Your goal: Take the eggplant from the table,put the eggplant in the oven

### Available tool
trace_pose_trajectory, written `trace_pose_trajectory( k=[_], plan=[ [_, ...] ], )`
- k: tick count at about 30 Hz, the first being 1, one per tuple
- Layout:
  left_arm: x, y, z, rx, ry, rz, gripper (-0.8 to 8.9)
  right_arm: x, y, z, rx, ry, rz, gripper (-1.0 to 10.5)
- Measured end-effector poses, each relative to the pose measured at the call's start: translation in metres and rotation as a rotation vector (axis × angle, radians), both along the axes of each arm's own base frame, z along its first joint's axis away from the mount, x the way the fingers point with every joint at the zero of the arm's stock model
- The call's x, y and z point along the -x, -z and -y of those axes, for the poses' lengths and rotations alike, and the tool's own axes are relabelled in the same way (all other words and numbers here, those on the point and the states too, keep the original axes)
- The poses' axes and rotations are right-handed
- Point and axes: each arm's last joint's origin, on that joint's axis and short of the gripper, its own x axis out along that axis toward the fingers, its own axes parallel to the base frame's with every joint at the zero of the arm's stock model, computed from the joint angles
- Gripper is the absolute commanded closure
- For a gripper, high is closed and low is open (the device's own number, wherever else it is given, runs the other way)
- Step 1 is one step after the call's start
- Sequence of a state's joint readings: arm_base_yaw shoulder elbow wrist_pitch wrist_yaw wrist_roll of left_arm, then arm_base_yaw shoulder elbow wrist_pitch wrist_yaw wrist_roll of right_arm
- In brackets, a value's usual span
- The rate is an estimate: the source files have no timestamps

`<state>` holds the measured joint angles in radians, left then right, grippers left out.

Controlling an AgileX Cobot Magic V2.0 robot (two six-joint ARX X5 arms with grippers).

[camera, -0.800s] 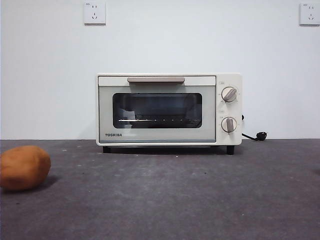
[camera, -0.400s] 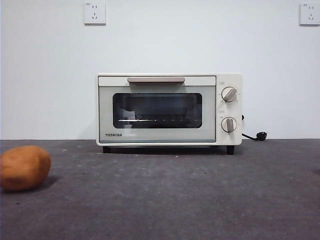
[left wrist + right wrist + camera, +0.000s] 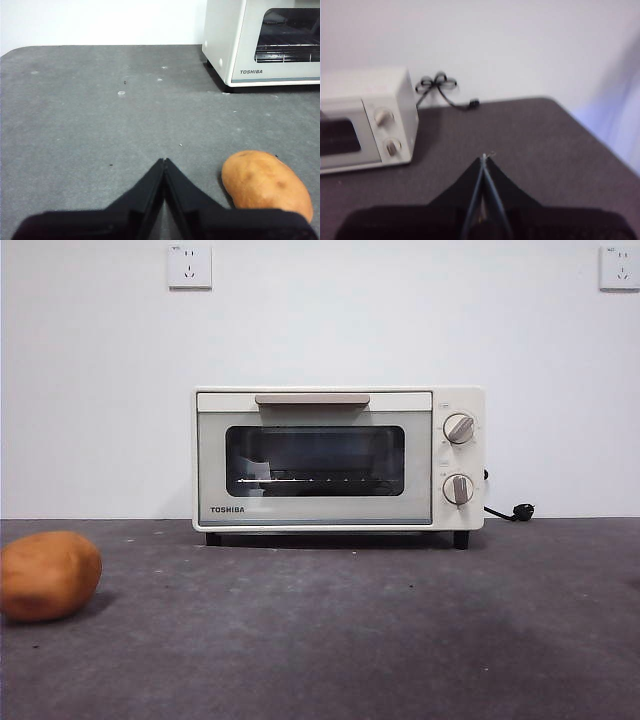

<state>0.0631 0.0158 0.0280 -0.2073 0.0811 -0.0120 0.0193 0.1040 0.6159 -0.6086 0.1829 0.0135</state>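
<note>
1. My left gripper [image 3: 164, 161] hangs above the table [image 3: 90, 115]. Its two black jaws are pressed together tip to tip and nothing is held between them.
2. My right gripper [image 3: 483, 157] hangs over the table's other side, well short of the rounded far corner. Its jaws are likewise closed against each other and hold nothing. This wrist picture is somewhat blurred.
3. The eggplant does not show in any of my three views, so I cannot give its position.
4. The oven [image 3: 338, 458] stands upright on the table, against the white wall. Its door is closed. The beige bar handle [image 3: 312, 399] runs along the top of the door, and the wire rack [image 3: 310, 481] shows through the dark glass window.
5. Two round knobs [image 3: 458, 428] sit one above the other on the oven's control panel, beside the door.
6. A black power cord [image 3: 437, 85] lies coiled behind the oven on the knob side; its plug [image 3: 522, 510] rests on the table by the wall.
7. An orange-brown potato [image 3: 265, 184] lies on the table just beside my left gripper, well apart from the oven. In the front view it sits low at one side edge.
8. Two white wall sockets [image 3: 189, 266] are mounted high on the wall above the oven.
</note>
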Motion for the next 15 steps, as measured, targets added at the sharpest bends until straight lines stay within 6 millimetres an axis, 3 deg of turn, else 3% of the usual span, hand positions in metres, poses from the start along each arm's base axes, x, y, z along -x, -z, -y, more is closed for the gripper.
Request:
trace_pose_trajectory(
  k=[5,15],
  plan=[
    [0.000,0.000,0.000,0.000,0.000,0.000,8.17,-0.020,0.047,0.000,-0.063,0.005,0.035,9.5],
    [-0.001,0.001,0.000,0.001,0.000,-0.016,8.17,-0.048,0.112,-0.001,-0.114,0.000,-0.062,9.5]
  ],
)
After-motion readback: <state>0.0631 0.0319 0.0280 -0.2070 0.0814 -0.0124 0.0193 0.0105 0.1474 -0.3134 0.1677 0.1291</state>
